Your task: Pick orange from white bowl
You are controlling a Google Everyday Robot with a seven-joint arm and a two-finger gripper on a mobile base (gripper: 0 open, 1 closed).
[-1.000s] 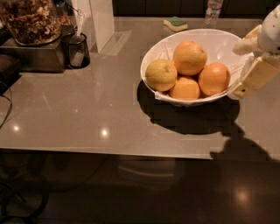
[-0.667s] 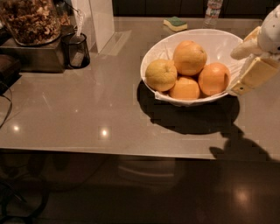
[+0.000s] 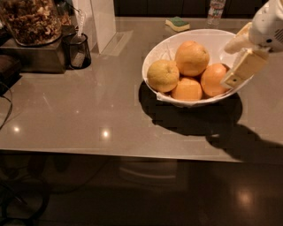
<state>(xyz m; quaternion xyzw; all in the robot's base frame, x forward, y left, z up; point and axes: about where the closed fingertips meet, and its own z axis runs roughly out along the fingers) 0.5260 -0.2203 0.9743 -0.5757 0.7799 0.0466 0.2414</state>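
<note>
The white bowl (image 3: 166, 44) stands on the grey counter right of centre and holds several fruits. The orange (image 3: 212, 79), deep orange and round, lies at the bowl's right side. Beside it are another orange fruit (image 3: 186, 89) at the front, a larger, paler fruit (image 3: 192, 57) on top and a pale yellow fruit (image 3: 163, 75) at the left. My gripper (image 3: 227, 65) reaches in from the right edge over the bowl's right rim. It is open, with one cream finger (image 3: 245, 66) just right of the orange and the other (image 3: 238, 40) above it. It holds nothing.
A glass jar of nuts (image 3: 31, 20) stands on a metal box at the back left, with a black cup (image 3: 77, 50) and a white box (image 3: 101, 22) beside it. A green-and-yellow sponge (image 3: 177, 23) and a bottle (image 3: 215, 12) are at the back. The counter's front edge (image 3: 132, 152) runs across the view.
My gripper has moved a little to the left, closer to the orange at the bowl's right rim. The bowl and fruits have not moved.
</note>
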